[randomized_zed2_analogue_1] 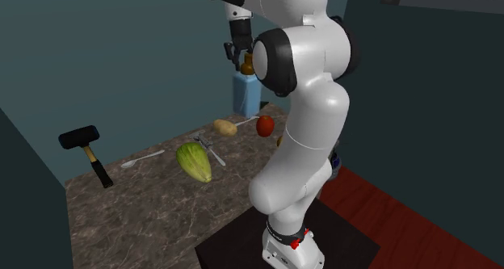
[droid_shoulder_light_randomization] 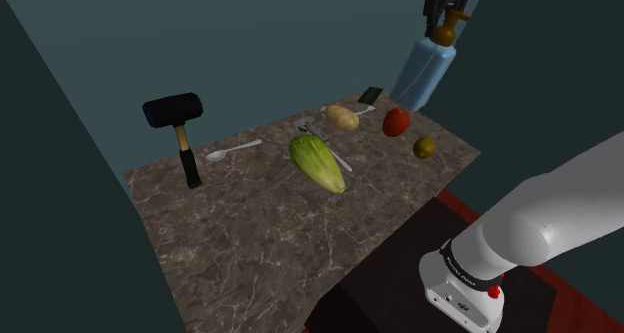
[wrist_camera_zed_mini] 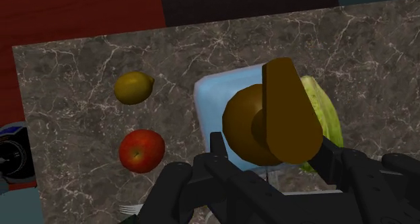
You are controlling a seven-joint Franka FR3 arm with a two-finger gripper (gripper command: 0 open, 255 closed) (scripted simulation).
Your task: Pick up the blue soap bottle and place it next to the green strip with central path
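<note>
Black gripper had its two fingers closed narrowly on the brown pump top of the blue soap bottle. The bottle hung upright, well beyond the pale green ribbed vegetable and toward the shoulder view's right of it, over the far corner of the marbled table. Whether its base touched the table could not be told. A red apple and a potato lay between the vegetable and the bottle. A yellowish lemon sat to the shoulder view's right of the vegetable. A black-headed hammer and a white spoon lay to the vegetable's left in that view.
</note>
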